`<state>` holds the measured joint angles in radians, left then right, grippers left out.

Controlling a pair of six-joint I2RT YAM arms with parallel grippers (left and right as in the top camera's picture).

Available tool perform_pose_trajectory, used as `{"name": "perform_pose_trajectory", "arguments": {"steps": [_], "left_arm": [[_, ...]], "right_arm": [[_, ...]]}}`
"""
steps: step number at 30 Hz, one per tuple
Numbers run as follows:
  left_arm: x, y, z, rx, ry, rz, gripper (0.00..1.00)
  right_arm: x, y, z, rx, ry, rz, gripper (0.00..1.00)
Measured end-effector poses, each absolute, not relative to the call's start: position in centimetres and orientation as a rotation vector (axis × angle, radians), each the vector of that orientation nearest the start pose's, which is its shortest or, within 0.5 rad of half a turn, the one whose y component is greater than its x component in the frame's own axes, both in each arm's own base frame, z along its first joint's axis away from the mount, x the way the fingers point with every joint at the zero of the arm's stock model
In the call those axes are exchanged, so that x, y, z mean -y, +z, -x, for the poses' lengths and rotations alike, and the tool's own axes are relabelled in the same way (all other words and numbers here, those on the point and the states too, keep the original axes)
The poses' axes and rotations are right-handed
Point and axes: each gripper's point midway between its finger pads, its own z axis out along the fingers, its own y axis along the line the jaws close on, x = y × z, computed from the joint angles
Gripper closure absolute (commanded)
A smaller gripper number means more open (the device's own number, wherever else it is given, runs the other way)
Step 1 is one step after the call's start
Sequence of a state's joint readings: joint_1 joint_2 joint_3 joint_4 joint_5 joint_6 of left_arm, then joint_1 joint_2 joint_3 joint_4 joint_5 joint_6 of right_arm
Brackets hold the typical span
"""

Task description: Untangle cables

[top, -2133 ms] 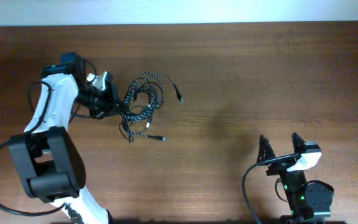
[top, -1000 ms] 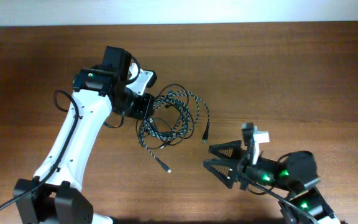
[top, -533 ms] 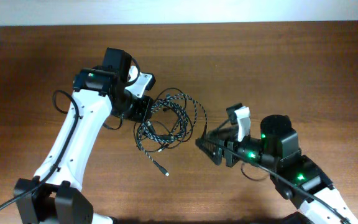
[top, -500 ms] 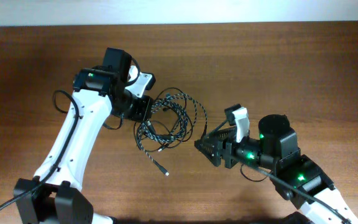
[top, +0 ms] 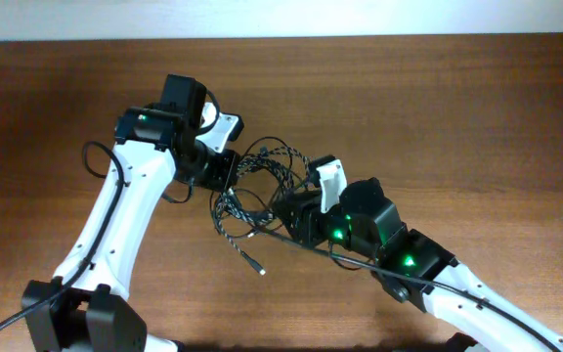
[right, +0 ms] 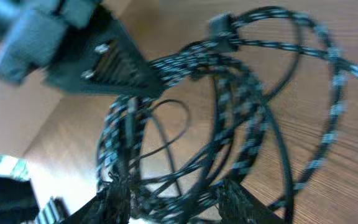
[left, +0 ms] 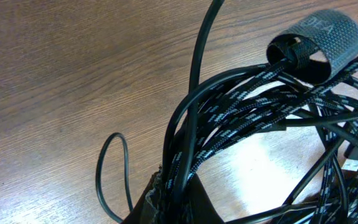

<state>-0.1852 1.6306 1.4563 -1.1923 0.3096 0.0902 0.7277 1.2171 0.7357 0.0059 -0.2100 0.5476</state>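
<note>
The cables (top: 262,191) form one tangled bundle at mid-table: a black-and-white speckled braided cord (left: 247,118) looped together with thin black cords (left: 112,168). A black strap (left: 319,43) wraps part of the bundle. One plug end (top: 259,269) lies loose toward the front. My left gripper (top: 225,168) is shut on the bundle's left side, and several strands run straight out of its closed jaws (left: 173,205). My right gripper (right: 176,199) has pushed into the bundle's right side (top: 291,210). Its jaws stand apart, with several strands crossing the gap.
The brown wooden table (top: 477,108) stretches bare to the right and far side. The left arm's white links (top: 115,225) run down the left. The right arm (top: 428,274) reaches in from the front right. The left gripper's black body (right: 98,62) shows close above the bundle.
The right arm has swung left from the front right into the bundle, and its jaws have narrowed. The left gripper has kept its hold while moving and rising a little.
</note>
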Motion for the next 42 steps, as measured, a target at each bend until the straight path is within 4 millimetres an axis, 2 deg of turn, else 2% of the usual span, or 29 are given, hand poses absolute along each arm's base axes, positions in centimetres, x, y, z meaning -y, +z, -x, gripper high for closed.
{"name": "perform_pose_trajectory", "arguments": {"steps": [2,4,6,7,8,10,12,15,17,18,19,20,22,23,24,26,29,30,31,32,33,34,35,36,37,38,39,40,42], "left_arm": [[11.3,16.1,-32.0,-2.883,-0.469,-0.447,1.00],[11.3,16.1,-32.0,-2.883,-0.467,-0.446,1.00],[11.3,16.1,-32.0,-2.884,-0.463,-0.446,1.00],[11.4,16.1,-32.0,-2.885,-0.463,-0.451,1.00],[11.8,16.1,-31.6,-2.888,-0.487,-0.468,1.00],[13.8,16.6,-30.9,-2.866,-0.604,-0.529,1.00],[15.0,17.2,-30.3,-2.844,-0.696,-0.563,1.00],[16.5,18.2,-29.5,-2.809,-0.807,-0.594,1.00],[16.8,18.5,-30.0,-2.777,-0.824,-0.587,1.00],[16.9,18.6,-30.3,-2.787,-0.832,-0.519,1.00],[17.0,18.7,-30.7,-2.797,-0.839,-0.448,1.00],[16.7,18.6,-31.3,-2.806,-0.808,-0.382,1.00],[14.1,17.4,-32.4,-2.845,-0.573,-0.285,1.00],[11.7,16.8,-34.0,-2.837,-0.378,-0.213,1.00],[6.6,16.0,-35.4,-2.837,-0.058,-0.054,1.00],[3.2,16.3,-35.9,-2.796,0.179,0.135,1.00],[2.5,16.4,-36.0,-2.770,0.222,0.246,1.00],[2.5,16.4,-36.0,-2.770,0.220,0.263,1.00],[2.6,16.4,-35.9,-2.771,0.219,0.267,1.00],[2.6,16.4,-35.9,-2.770,0.218,0.269,0.96],[2.6,16.4,-35.9,-2.772,0.219,0.269,0.86],[2.6,16.3,-35.8,-2.774,0.218,0.273,0.84],[2.7,16.3,-35.7,-2.779,0.210,0.273,0.95],[3.0,16.2,-35.6,-2.787,0.183,0.284,1.00],[3.4,16.1,-35.6,-2.794,0.157,0.285,1.00],[3.6,16.1,-35.6,-2.799,0.136,0.281,1.00],[4.4,16.0,-35.4,-2.814,0.070,0.279,1.00],[4.7,15.9,-35.4,-2.819,0.051,0.276,1.00],[5.4,15.9,-35.3,-2.831,-0.008,0.269,1.00]], "right_arm": [[-28.2,18.8,-27.2,-2.179,0.963,0.267,0.87],[-28.3,18.9,-27.2,-2.186,0.998,0.221,0.96],[-28.4,19.5,-26.9,-2.181,1.033,0.217,0.96],[-28.2,20.3,-26.4,-2.163,1.048,0.224,0.96],[-27.7,22.2,-25.7,-2.117,1.066,0.232,0.96],[-26.0,23.8,-24.2,-2.095,1.047,0.248,0.96],[-23.7,24.1,-23.2,-2.104,0.965,0.224,0.96],[-22.1,25.8,-22.0,-2.057,0.956,0.211,0.96],[-22.0,26.4,-21.6,-2.040,0.976,0.222,0.96],[-22.3,26.6,-21.4,-2.031,0.997,0.237,0.96],[-23.1,26.9,-21.5,-2.014,1.040,0.266,0.96],[-25.0,27.5,-21.8,-1.973,1.120,0.330,0.96],[-27.1,26.3,-21.3,-1.973,1.177,0.488,0.93],[-27.7,26.7,-20.2,-1.948,1.208,0.574,0.89],[-28.0,26.6,-19.4,-1.932,1.213,0.651,0.87],[-27.4,25.5,-19.8,-1.972,1.141,0.655,0.78],[-26.3,24.2,-21.5,-2.022,1.006,0.577,0.73],[-26.2,23.0,-22.5,-2.058,0.955,0.551,0.61],[-26.3,22.4,-23.0,-2.074,0.933,0.541,0.53],[-26.5,22.1,-23.6,-2.074,0.920,0.533,0.40],[-26.7,21.9,-23.9,-2.075,0.912,0.526,0.33],[-26.7,21.8,-24.0,-2.077,0.908,0.524,0.30],[-26.7,21.8,-24.1,-2.075,0.906,0.521,0.31],[-26.7,21.8,-24.1,-2.076,0.905,0.522,0.36],[-26.7,21.7,-24.1,-2.081,0.910,0.512,0.41],[-26.7,21.5,-24.2,-2.097,0.917,0.491,0.52],[-26.8,20.7,-24.5,-2.135,0.917,0.454,0.58],[-26.9,20.0,-24.9,-2.155,0.905,0.438,0.59],[-27.1,17.2,-25.5,-2.239,0.864,0.427,0.62]]}}
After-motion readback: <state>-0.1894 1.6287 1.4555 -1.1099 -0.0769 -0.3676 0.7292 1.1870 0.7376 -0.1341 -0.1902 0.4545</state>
